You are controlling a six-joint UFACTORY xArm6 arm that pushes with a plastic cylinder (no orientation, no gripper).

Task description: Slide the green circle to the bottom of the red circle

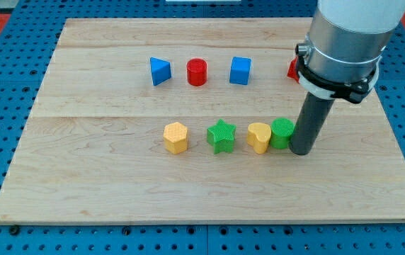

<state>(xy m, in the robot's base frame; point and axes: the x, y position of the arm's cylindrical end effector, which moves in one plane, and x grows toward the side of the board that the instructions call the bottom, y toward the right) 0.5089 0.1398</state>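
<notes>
Touching ribbed green circle (282, 133) (round): my tip (302, 150)

red block (292, 69) mostly hidden behind arm (344, 42)

The wooden tabletop (103, 191) carried two rows of blocks. Taking the red circle (197, 72) as landmark: a blue triangle (160, 71) lay just to its left, a blue cube (240, 70) to its right, and a partly hidden red block (292, 69) farther right. Below it sat a yellow hexagon (175, 137), a green star (221, 136), a yellow heart (258, 137) and the green circle (282, 133), the last two touching. My tip (301, 151) rested against the green circle's right side.
</notes>
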